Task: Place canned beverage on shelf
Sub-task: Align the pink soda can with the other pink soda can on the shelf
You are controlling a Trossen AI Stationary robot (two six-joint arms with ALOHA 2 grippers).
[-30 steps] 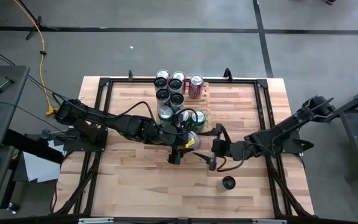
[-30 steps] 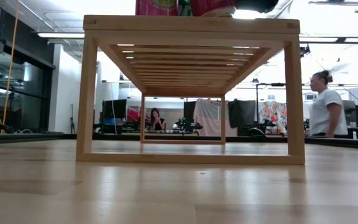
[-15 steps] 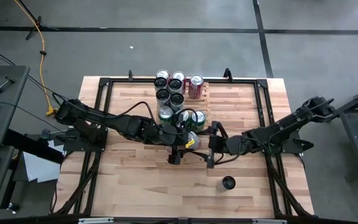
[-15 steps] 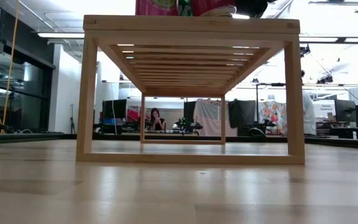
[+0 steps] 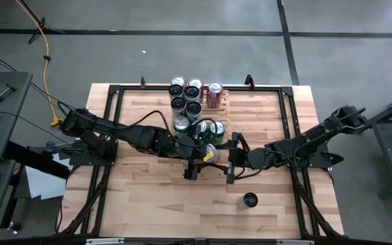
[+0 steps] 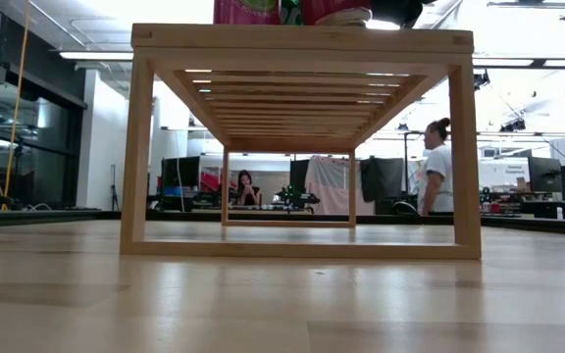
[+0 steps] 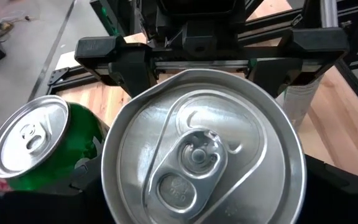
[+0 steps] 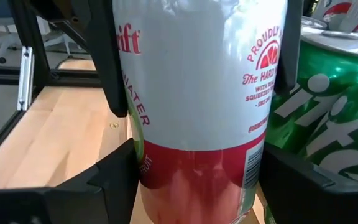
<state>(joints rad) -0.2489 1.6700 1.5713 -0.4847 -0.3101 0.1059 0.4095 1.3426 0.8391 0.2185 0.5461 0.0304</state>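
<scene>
The job looks well along. About 8 cans stand in a tight cluster on the shelf [image 5: 224,101], from its far end toward the middle of the tabletop [image 5: 148,197]. A white-and-red can [image 8: 191,93] is upright at the near end of that cluster. The right gripper clasps it around the body, 1 dark finger pressed against each side. The left gripper is open over the top of the same can, from the opposite side. I cannot tell whether the can's base rests on the slats.

What is left, as I judge it: seat this can, free it, then deal with 1 dark can [image 5: 250,200] standing alone on the tabletop nearer the front edge.

Room is tight on the far side, where a green can [image 7: 36,149] stands just beside the held one (a sideways nudge could topple a neighbour). The near side and the right half of the tabletop are open. The black frame rail [image 5: 288,116] bounds the work area, well apart from the cluster. In the low view the near lip of the shelf is the edge to mind.
</scene>
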